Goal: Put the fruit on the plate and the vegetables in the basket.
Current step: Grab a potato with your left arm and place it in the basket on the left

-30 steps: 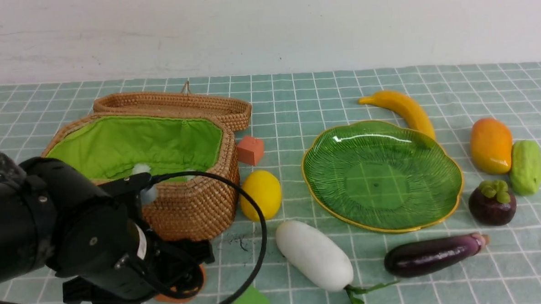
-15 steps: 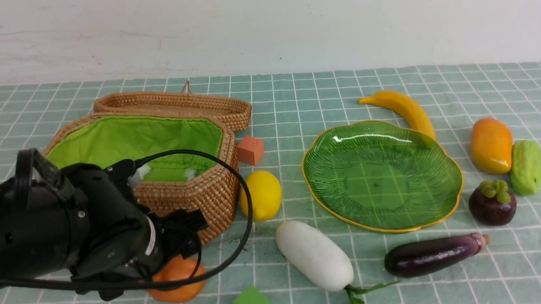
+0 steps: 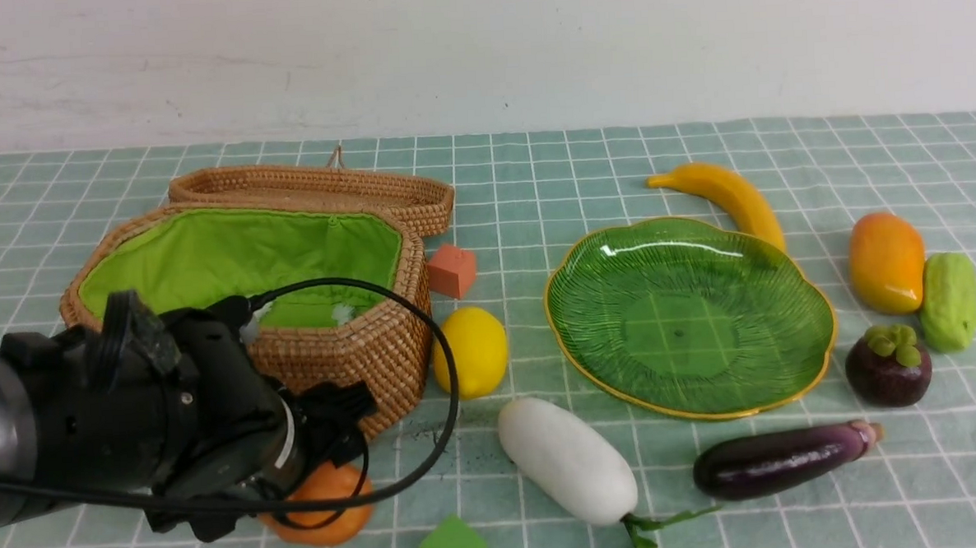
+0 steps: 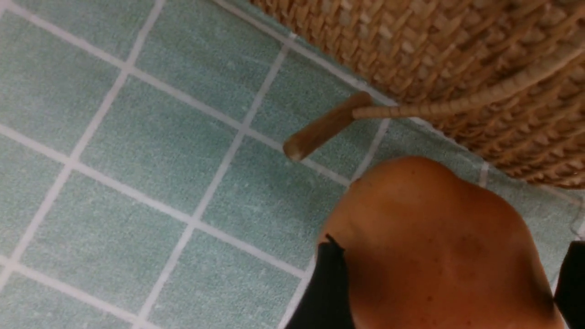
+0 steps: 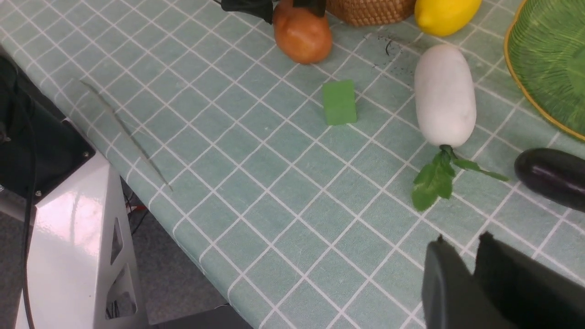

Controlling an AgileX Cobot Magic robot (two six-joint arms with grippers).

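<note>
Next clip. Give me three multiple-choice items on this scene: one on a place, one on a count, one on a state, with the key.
1. Where is the lemon relative to the basket?
A. inside it
B. behind it
C. beside it, on the cloth

2. How many cubes lie out?
A. one
B. two
C. four

3. The basket's lid is:
A. open, laid back
B. shut
C. missing

Key: C, the lemon rests on the cloth next to the wicker wall; B, an orange-red one and a green one; A, the green lining shows and the lid lies behind.
</note>
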